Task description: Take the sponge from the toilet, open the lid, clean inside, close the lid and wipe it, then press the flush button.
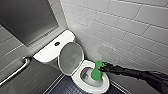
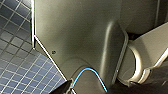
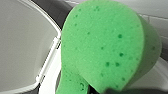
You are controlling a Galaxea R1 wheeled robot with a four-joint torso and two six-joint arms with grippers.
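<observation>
The right gripper (image 1: pixel 102 66), clamped on the upper end of the bright green oblong sponge (image 1: pixel 96 73), points it lengthwise down into the bowl of the white ceramic toilet (image 1: pixel 107 86), just right of the raised white oval lid (image 1: pixel 70 57).

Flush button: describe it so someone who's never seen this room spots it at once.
Find the white toilet in the corner of the tiled walls, then its flat tank top behind the raised lid. The flush button is the small round dark spot in the middle of that top, the only dark mark on the white; the green sponge is down at the bowl.
</observation>
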